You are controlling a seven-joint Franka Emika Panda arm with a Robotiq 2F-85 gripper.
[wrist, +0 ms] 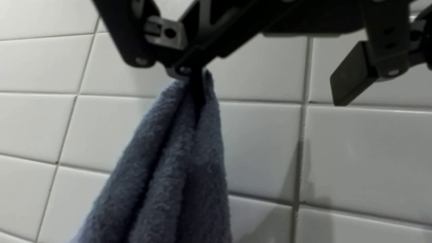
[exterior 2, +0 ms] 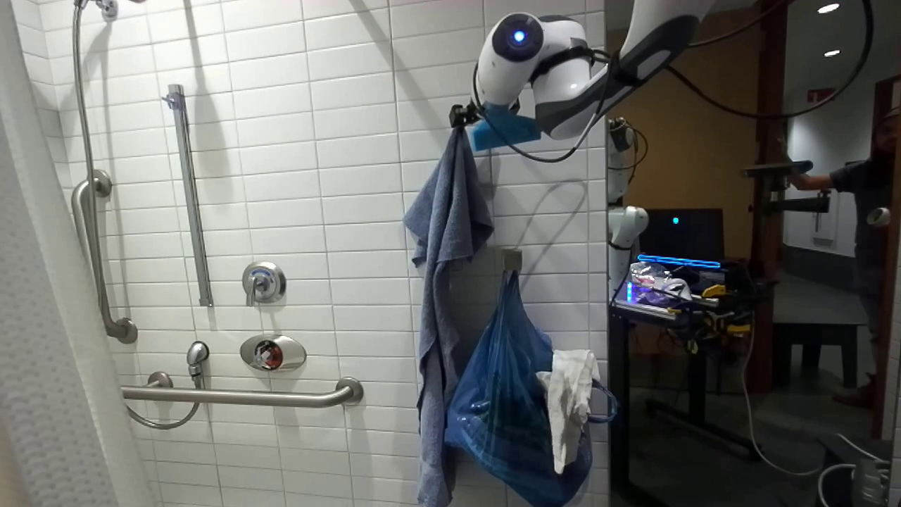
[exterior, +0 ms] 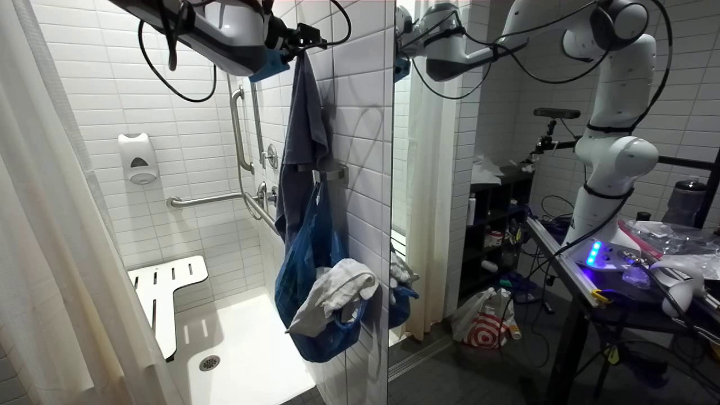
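In front of the tiled wall (exterior 2: 338, 176), your blue-grey towel (exterior 2: 438, 282) hangs with its long axis near vertical, narrow peak up, folds fanning downward. Your hand (wrist: 275, 84) stands spread wide: one finger (wrist: 198, 88) touches the peak, the other is well apart. You can't tell what bears the weight; the lower end is hidden behind the blue bag (exterior: 302, 273) in an exterior view and cropped in the wrist view.
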